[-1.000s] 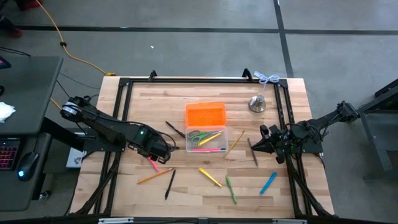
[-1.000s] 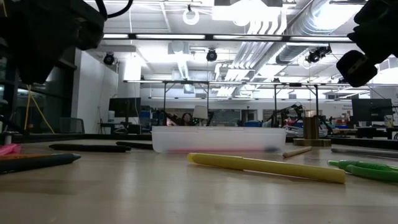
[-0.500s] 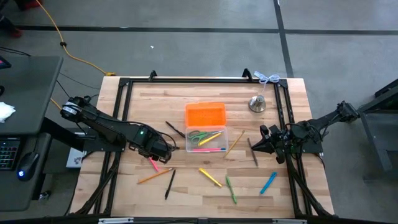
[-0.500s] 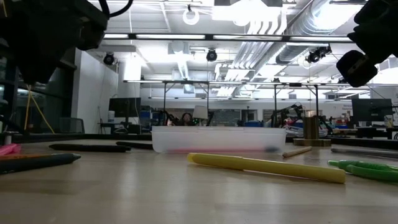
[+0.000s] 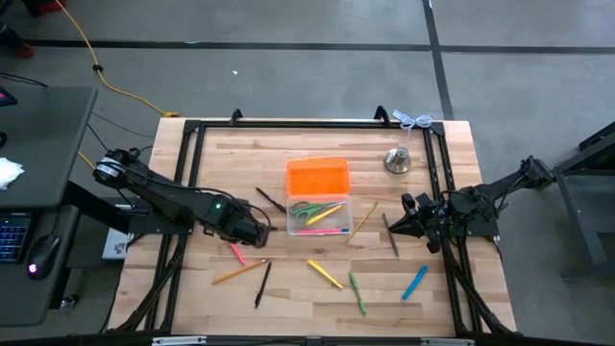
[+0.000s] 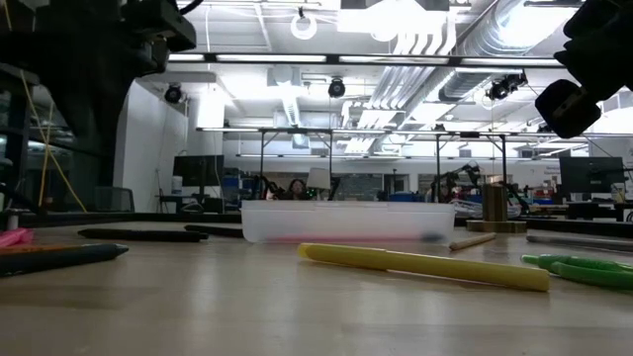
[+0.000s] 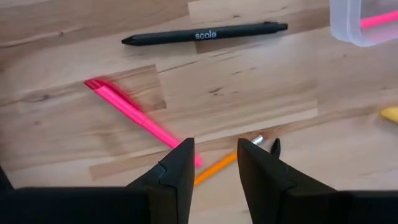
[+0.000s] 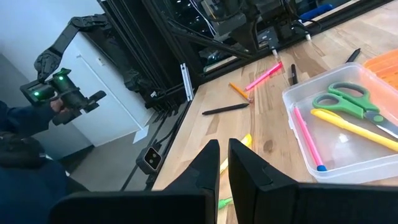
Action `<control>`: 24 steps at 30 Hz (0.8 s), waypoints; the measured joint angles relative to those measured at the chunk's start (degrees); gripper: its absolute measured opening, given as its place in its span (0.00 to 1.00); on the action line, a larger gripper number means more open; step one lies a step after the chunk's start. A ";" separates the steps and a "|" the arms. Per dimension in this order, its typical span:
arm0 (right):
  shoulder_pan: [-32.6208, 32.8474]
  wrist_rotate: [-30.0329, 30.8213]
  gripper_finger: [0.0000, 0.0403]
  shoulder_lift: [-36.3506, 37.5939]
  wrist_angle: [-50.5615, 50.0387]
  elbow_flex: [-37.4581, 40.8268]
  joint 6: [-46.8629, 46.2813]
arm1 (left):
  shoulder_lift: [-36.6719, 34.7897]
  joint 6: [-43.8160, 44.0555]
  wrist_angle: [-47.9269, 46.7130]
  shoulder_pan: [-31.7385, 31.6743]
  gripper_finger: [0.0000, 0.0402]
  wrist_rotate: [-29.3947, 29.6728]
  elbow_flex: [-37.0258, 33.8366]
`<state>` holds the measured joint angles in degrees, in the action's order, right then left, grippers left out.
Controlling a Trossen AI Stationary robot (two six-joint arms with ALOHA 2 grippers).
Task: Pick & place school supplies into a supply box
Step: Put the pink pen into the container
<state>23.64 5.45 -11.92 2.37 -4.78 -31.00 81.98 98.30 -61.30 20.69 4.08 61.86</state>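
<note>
The supply box (image 5: 320,217) is clear, and its orange lid (image 5: 317,177) lies open on the far side. In the box are green-handled scissors (image 8: 348,102), a yellow pen and a pink pen. Loose school supplies lie flat on the table: a pink pen (image 7: 134,112), an orange pencil (image 7: 217,167), a black pen (image 7: 205,33), a yellow pen (image 5: 324,274), a green pen (image 5: 356,292) and a blue pen (image 5: 414,282). My left gripper (image 7: 216,142) hangs open and pointing down over the pink pen's near end, holding nothing. My right gripper (image 8: 222,144) waits shut at the table's right.
A silver bell (image 5: 397,160) stands at the far right. A pencil (image 5: 363,219) and a dark pen (image 5: 391,234) lie between the box and my right gripper. A black frame (image 5: 307,123) borders the table. A person's hand with a controller (image 8: 56,93) shows beyond the left edge.
My left gripper has rolled about its own pointing line while staying over the same spot; its fingers stay open. Nothing on the table has moved.
</note>
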 joint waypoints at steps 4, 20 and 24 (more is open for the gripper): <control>0.02 -0.04 0.03 0.00 0.00 0.00 0.00 | -3.16 1.24 3.53 -0.07 0.38 0.68 -4.23; 0.02 -2.25 0.03 0.00 0.04 0.00 -1.36 | -12.22 4.45 11.26 -0.02 0.38 -1.38 -15.16; 0.02 -2.23 0.03 0.00 0.04 0.00 -1.29 | -12.25 5.92 10.37 -0.02 0.38 -2.09 -15.16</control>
<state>23.66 3.22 -11.92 2.41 -4.78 -32.29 69.73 104.21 -50.93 20.67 2.00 46.70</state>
